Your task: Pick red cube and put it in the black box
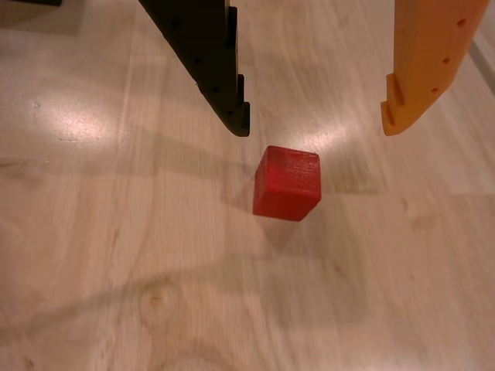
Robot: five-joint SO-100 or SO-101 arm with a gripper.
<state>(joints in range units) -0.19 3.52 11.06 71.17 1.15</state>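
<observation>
Gripper [317, 124] fingers sit closest to your wrist view: black finger [213, 62] and orange finger [425, 66], spread wide, holding nothing. Red cube [286, 183] rests on the light wood table [116, 255], just below the gap between the fingertips, nearer the black one, touching neither.

Red cube [287, 183] on wooden table [116, 255]

Claw [317, 127] spread wide, black and orange fingers apart.
</observation>
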